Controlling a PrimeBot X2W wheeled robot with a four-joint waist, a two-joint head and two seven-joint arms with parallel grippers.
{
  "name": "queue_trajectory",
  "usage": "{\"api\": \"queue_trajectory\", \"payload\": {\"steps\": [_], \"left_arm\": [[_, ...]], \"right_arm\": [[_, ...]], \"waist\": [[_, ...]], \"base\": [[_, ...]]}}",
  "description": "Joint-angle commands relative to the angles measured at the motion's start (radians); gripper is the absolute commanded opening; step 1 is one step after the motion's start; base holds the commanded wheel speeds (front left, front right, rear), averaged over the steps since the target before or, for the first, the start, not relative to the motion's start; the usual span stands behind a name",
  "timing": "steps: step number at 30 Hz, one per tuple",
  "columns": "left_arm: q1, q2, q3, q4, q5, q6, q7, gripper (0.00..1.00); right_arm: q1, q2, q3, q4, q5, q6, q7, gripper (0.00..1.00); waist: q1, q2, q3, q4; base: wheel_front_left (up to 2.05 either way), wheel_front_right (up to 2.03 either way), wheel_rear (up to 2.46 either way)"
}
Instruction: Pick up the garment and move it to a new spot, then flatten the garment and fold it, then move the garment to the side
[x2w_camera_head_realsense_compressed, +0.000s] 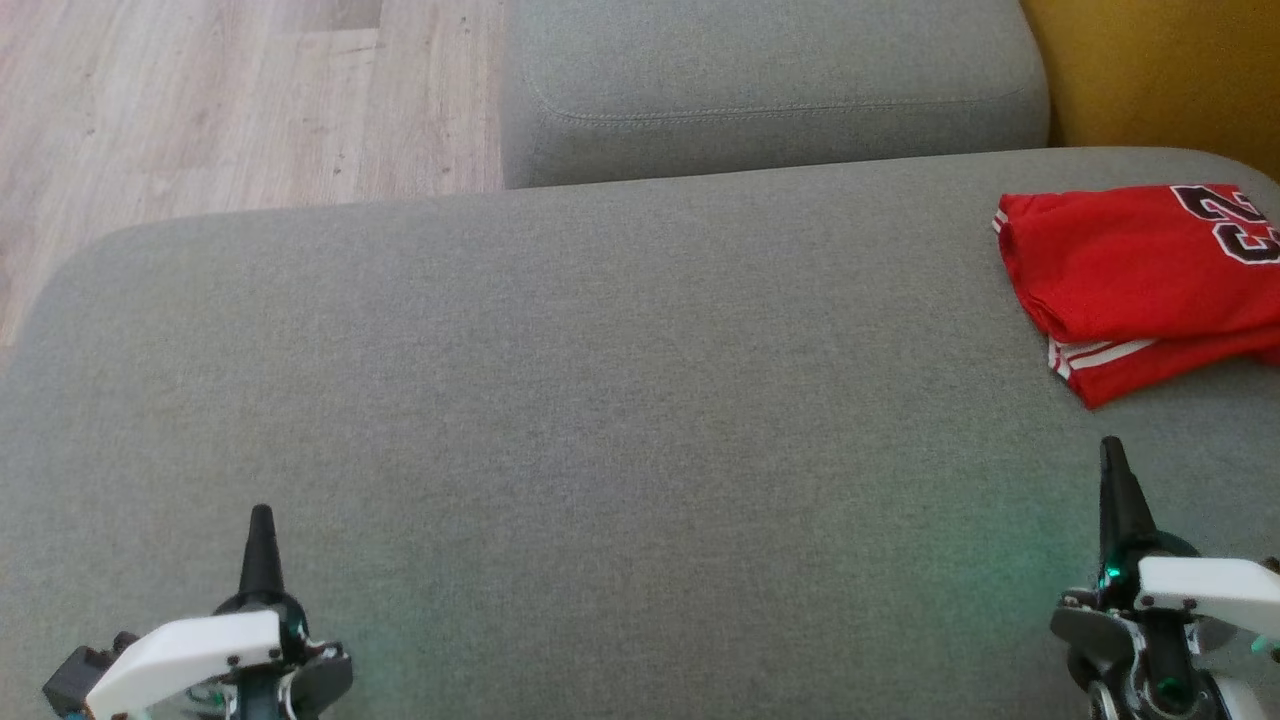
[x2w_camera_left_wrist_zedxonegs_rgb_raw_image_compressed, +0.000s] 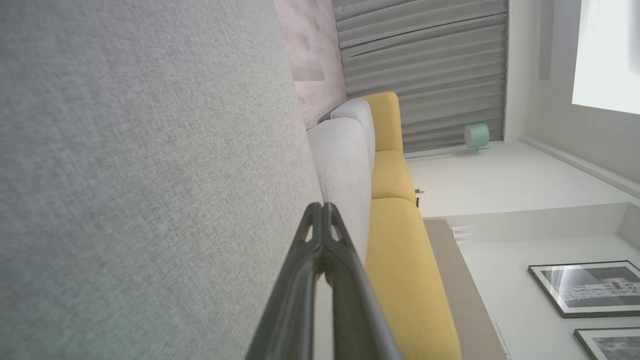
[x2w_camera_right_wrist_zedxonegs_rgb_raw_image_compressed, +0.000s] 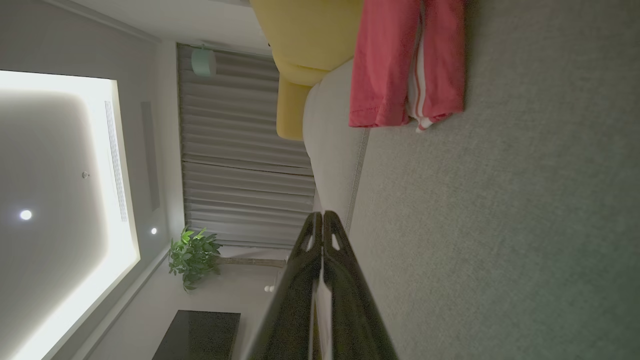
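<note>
At the bottom corners of the head view you have both grippers against the grey cushion (x2w_camera_head_realsense_compressed: 600, 400): the left gripper (x2w_camera_head_realsense_compressed: 261, 515) at lower left and the right gripper (x2w_camera_head_realsense_compressed: 1110, 448) at lower right. Each has its two dark fingers pressed together, pinching nothing. Farther up, at the right edge, the folded red jersey (x2w_camera_head_realsense_compressed: 1130, 270) lies on that cushion, just beyond the right gripper's fingertips. Beyond it sit a second grey cushion (x2w_camera_head_realsense_compressed: 770, 90), a yellow sofa (x2w_camera_head_realsense_compressed: 1160, 70) and, upper left, wood floor (x2w_camera_head_realsense_compressed: 200, 100).
</note>
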Motion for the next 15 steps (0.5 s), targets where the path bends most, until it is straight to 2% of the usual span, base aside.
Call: {"api": "queue_trajectory", "payload": {"steps": [1,15], "left_arm": [[-0.059,0.014,0.041,-0.025,-0.035,-0.013,0.009,0.00],[-0.087,0.012,0.071,-0.011,-0.173,-0.032,0.046,0.00]], "right_arm": [[-0.065,-0.018,0.013,-0.030,0.040,-0.001,0.011,0.00],[-0.087,-0.016,-0.008,-0.023,0.183,-0.001,0.047,0.00]], "waist": [[-0.0001,0.0000,0.000,0.000],[-0.0001,0.0000,0.004,-0.001]], "base": [[0.00,0.00,0.00],[0.00,0.00,0.00]]}}
